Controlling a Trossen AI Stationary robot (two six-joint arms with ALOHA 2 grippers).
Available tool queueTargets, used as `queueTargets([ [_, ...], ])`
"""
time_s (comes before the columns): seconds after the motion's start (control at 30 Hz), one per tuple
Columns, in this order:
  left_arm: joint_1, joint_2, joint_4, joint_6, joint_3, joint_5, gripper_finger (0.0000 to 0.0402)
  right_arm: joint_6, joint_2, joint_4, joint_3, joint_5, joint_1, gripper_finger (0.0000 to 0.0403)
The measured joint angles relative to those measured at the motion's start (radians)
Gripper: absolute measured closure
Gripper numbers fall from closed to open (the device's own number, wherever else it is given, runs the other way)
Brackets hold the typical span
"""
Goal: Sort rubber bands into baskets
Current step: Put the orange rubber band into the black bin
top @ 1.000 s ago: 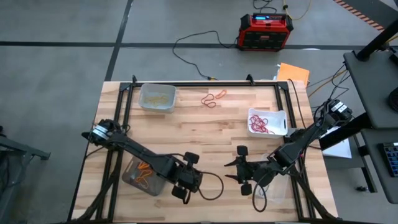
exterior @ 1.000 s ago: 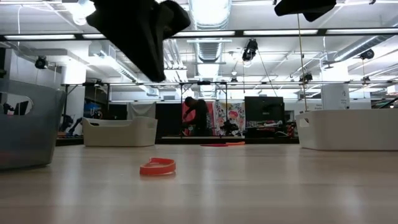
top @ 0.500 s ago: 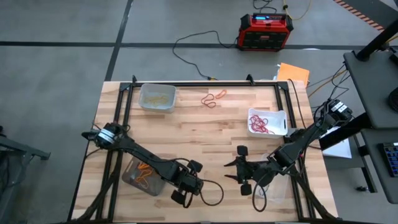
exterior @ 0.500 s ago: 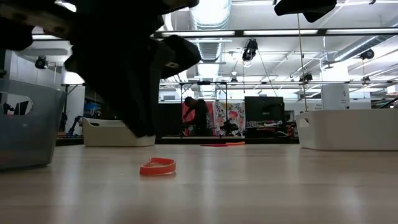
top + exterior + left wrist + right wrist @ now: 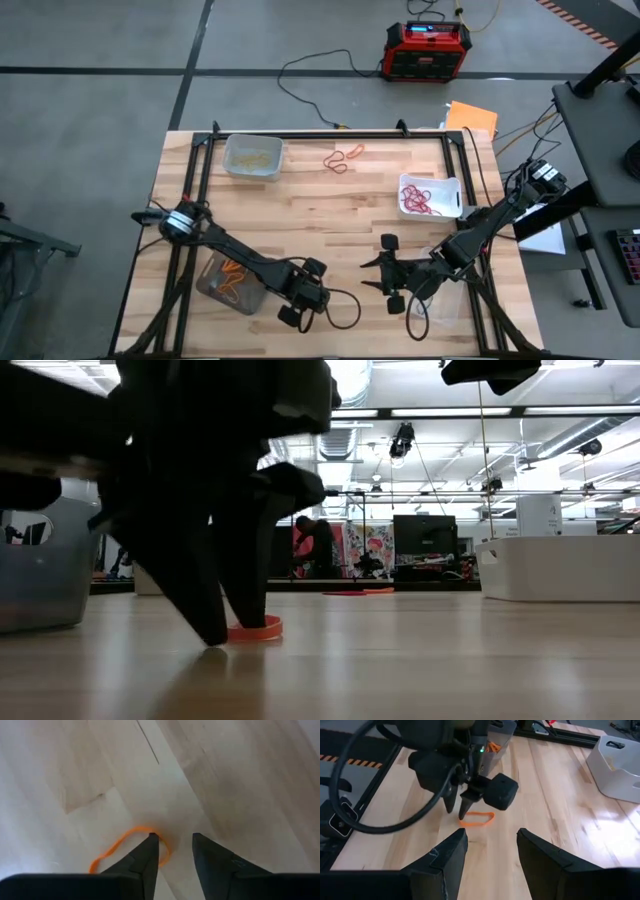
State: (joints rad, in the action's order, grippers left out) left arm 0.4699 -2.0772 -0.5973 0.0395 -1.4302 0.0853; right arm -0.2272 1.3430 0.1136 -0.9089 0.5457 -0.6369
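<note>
An orange rubber band [image 5: 120, 847] lies flat on the wooden table near its front edge; it also shows in the low view [image 5: 258, 628] and the right wrist view [image 5: 476, 819]. My left gripper [image 5: 175, 840] points down at it, open, with its fingertips at the table [image 5: 230, 632]. One tip stands at the band's end and the other just outside the loop. In the high view my left gripper [image 5: 302, 295] hides the band. My right gripper [image 5: 381, 272] hangs open and empty to the right of it. My left gripper comes from above, pointing down. One fingertip [image 5: 151, 841] stands at the curved end of the orange band [image 5: 163, 853], which lies flat on the table. I cannot tell whether it touches the band.
A smoky tub with orange bands [image 5: 226, 283] stands left of my left gripper. A clear tub with yellow bands [image 5: 252, 156] is at the far left and a white tub with red bands [image 5: 430, 196] at the right. Loose red bands [image 5: 343, 158] lie by the far edge.
My left gripper has come down to the table and a little toward the near edge, ending with its fingertips at the orange band. The band has stayed where it was.
</note>
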Motion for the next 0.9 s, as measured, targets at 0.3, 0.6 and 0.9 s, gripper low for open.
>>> queueTargets([
  [0.3, -0.012, -0.004, 0.01, -0.024, 0.017, -0.008, 0.0331, -0.01, 0.0, -0.001, 0.0, -0.003, 0.0, 0.0234],
  [0.6, -0.013, 0.004, 0.055, -0.051, 0.054, -0.006, 0.04, 0.008, 0.0, -0.004, 0.0, -0.003, 0.0, 0.0234],
  [0.9, -0.014, 0.079, 0.033, -0.015, 0.054, 0.019, 0.0401, 0.016, 0.0, -0.002, 0.0, -0.003, 0.0, 0.0234],
])
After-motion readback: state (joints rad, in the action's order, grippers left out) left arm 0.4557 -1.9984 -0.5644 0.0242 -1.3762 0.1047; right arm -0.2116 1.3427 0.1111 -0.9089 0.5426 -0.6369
